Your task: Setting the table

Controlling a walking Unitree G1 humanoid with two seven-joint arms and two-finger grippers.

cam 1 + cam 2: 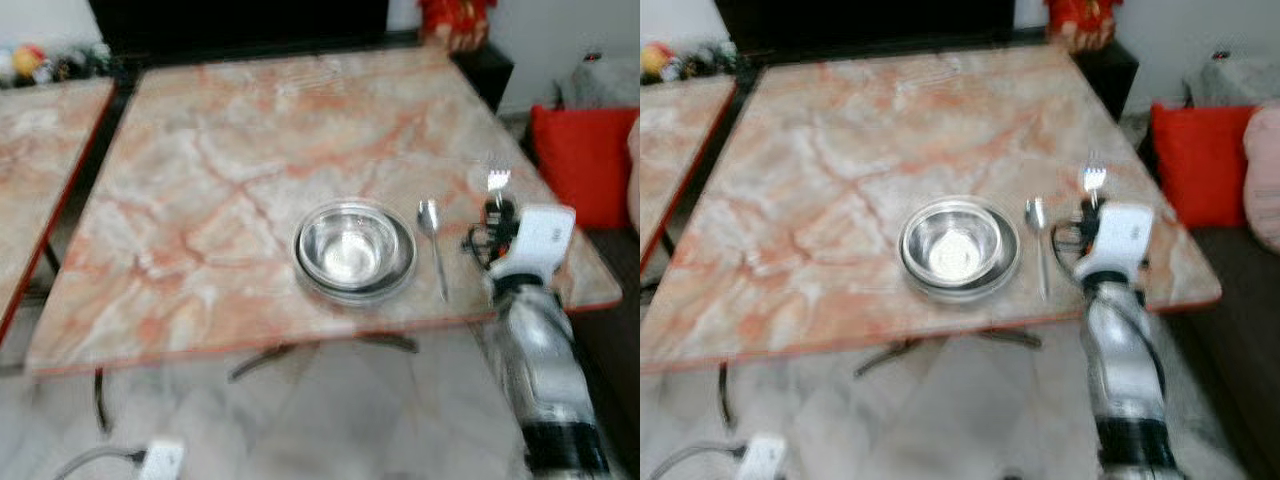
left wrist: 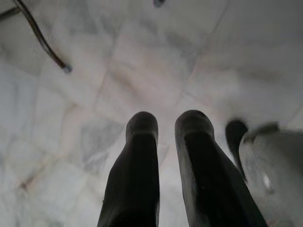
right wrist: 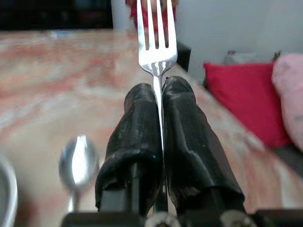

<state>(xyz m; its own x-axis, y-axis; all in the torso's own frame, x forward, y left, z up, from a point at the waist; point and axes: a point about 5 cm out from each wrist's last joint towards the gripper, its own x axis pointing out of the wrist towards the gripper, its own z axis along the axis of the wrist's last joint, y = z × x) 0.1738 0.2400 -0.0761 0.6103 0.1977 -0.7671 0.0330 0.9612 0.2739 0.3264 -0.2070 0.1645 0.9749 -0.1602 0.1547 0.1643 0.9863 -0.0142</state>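
Fork (image 3: 156,45) clenched about level in the right tool (image 3: 160,101) over the table (image 1: 230,180), just right of a spoon (image 1: 433,240) and bowl (image 1: 354,250). Left tool (image 2: 165,125) hangs slightly parted above the floor (image 2: 142,61).

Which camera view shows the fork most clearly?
The right wrist view: the fork is sharp and close, its handle pinched in the right gripper. Both eye views show it small and blurred beside the spoon. The left wrist view looks at the floor.
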